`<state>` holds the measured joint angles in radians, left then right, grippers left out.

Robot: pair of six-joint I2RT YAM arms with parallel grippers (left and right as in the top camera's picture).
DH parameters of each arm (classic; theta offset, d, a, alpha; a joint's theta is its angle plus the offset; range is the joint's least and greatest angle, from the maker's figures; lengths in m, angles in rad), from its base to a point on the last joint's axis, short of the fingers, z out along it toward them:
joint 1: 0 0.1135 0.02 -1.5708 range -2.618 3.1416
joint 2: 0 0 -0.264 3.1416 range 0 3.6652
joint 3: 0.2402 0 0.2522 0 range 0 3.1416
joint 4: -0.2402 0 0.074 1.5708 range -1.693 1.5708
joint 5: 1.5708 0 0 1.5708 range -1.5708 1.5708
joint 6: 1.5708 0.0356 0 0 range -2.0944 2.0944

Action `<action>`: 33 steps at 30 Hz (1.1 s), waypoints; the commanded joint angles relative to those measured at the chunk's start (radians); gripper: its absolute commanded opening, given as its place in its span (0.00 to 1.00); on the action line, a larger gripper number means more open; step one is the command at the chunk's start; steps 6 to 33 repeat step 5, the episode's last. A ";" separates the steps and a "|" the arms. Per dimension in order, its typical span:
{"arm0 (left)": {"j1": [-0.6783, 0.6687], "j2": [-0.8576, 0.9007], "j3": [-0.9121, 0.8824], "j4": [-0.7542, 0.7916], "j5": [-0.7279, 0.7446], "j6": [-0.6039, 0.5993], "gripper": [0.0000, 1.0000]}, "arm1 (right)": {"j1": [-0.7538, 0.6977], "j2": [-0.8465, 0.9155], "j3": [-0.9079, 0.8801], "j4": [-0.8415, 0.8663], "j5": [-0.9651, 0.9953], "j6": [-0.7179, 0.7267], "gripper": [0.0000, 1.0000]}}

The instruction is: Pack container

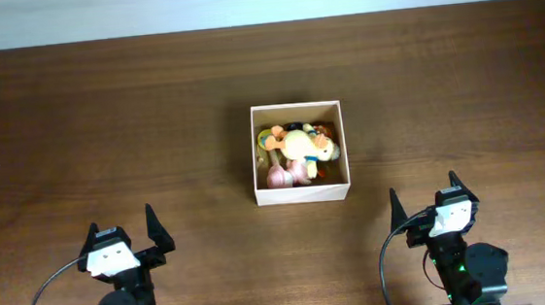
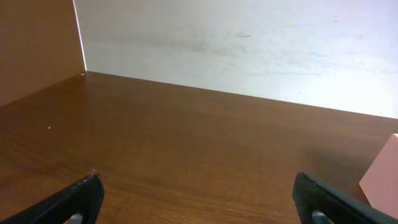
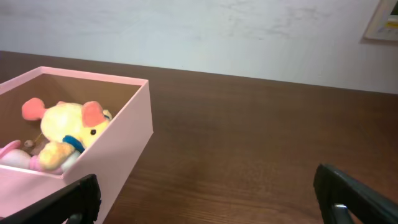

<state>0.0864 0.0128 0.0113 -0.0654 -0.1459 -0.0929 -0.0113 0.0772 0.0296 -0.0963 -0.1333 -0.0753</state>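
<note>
The container (image 1: 301, 193), a square shallow box with pale walls, sits at the middle of the table with several small toys inside, a yellow plush with pink ears (image 1: 300, 142) on top. In the right wrist view the container (image 3: 121, 143) lies at the left and the plush (image 3: 65, 130) shows over its rim. Its corner (image 2: 382, 177) appears at the right edge of the left wrist view. My left gripper (image 1: 123, 230) stands open near the front left, with only bare table between its fingers. My right gripper (image 1: 424, 201) stands open at the front right, also with nothing in it.
The dark brown wooden table (image 1: 104, 117) stretches around the box on all sides. A pale wall (image 2: 249, 43) runs along its far edge. Both arms' bases sit at the front edge.
</note>
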 commanded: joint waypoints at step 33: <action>0.005 -0.008 -0.003 -0.003 0.000 0.019 0.99 | 0.005 -0.010 -0.012 0.004 -0.013 0.004 0.99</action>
